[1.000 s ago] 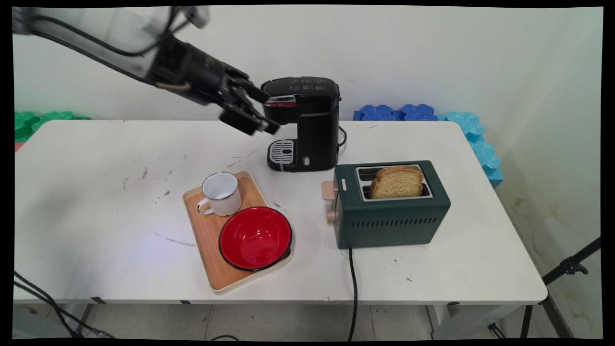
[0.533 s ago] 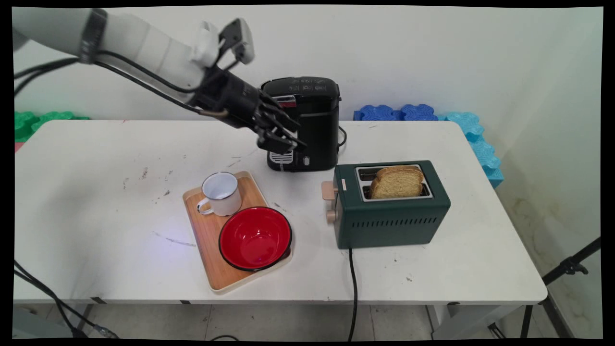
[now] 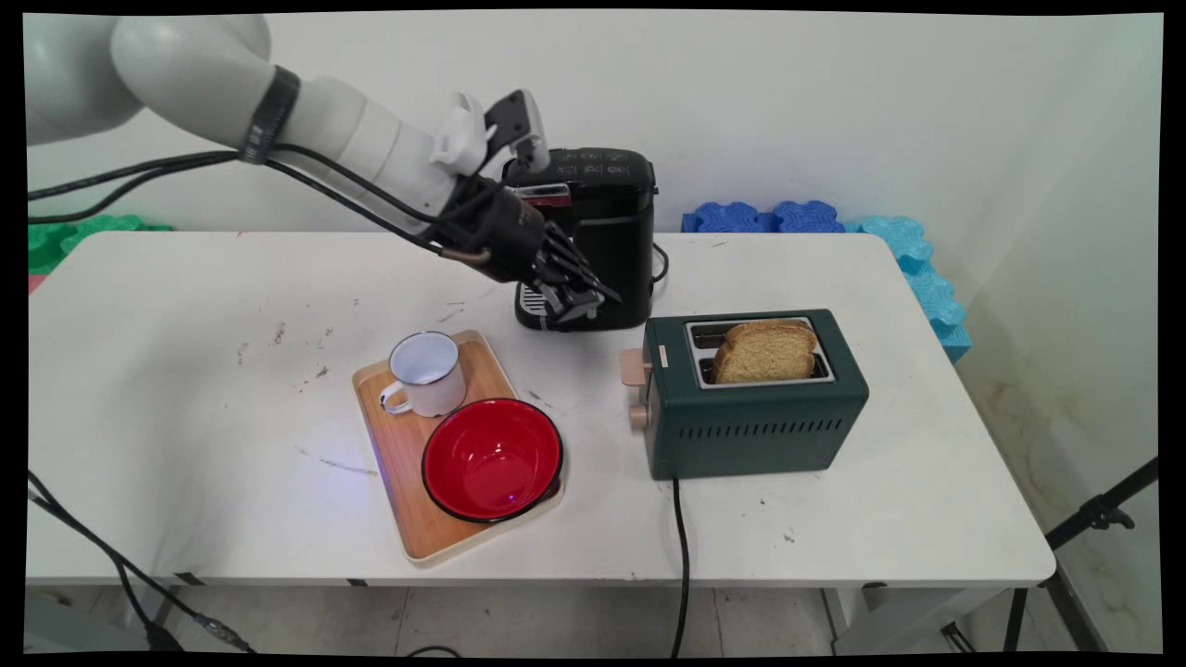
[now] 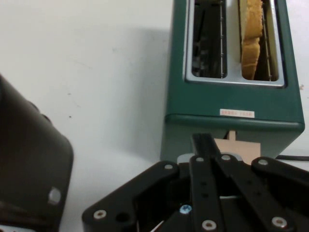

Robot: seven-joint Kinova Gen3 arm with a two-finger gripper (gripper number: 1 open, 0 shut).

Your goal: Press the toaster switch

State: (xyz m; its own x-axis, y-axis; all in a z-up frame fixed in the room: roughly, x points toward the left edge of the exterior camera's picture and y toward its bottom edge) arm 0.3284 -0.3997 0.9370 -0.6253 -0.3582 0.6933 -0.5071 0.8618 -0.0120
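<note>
I see the gripper [image 3: 581, 302] low in front of the coffee maker [image 3: 607, 232], at the level of its base, tilted down and to the picture's right. Fingers look pressed together with nothing between them. In the hand view the linkage is folded in and the fingertips [image 4: 205, 141] meet at one point.

The coffee maker is black and stands at the table's [image 3: 185, 371] far middle. In the hand view its body [image 4: 29, 169] fills the lower left corner.

The hand camera looks at the green toaster [image 4: 227, 106], lever end first. Its tan lever [image 4: 243, 145] sits just beyond the fingertips, and from this view I can't tell if they touch. In the main view the gripper is apart from the toaster [image 3: 755, 408], up and to its left, and well clear of the lever [image 3: 636, 367]. A round knob [image 3: 638, 417] sits below the lever.

One slice of bread [image 3: 764, 350] stands up out of the toaster's near slot. In the hand view the bread [image 4: 251, 43] is in the right slot and the left slot has none.

A black cord [image 3: 681, 556] runs from the toaster over the table's near edge.

A wooden tray [image 3: 398, 463] lies left of the toaster, angled. On it a white mug [image 3: 428, 375] stands at the far end, handle to the left, with a red bowl [image 3: 493, 459] just in front of it, and the two look to be touching.

Blue foam mats [image 3: 769, 218] and green foam mats [image 3: 74, 232] lie behind the table by the wall.
</note>
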